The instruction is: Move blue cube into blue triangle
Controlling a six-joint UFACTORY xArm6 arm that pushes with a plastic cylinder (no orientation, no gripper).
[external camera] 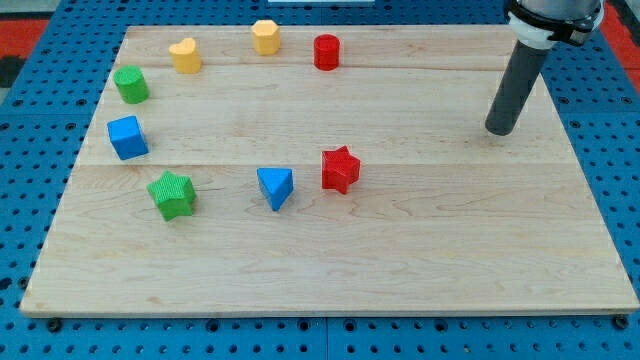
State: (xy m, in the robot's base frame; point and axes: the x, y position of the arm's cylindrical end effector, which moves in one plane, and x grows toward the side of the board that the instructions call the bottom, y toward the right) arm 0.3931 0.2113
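The blue cube (127, 137) sits near the board's left edge. The blue triangle (276, 187) lies near the board's middle, well to the right of the cube and a little lower. My tip (500, 129) rests on the board at the view's right, far from both blue blocks. The rod rises from it toward the view's top right.
A red star (340, 169) sits just right of the blue triangle. A green star (172, 194) lies below the cube, a green cylinder (131, 85) above it. A yellow heart (185, 55), a yellow hexagon (265, 37) and a red cylinder (327, 52) line the top.
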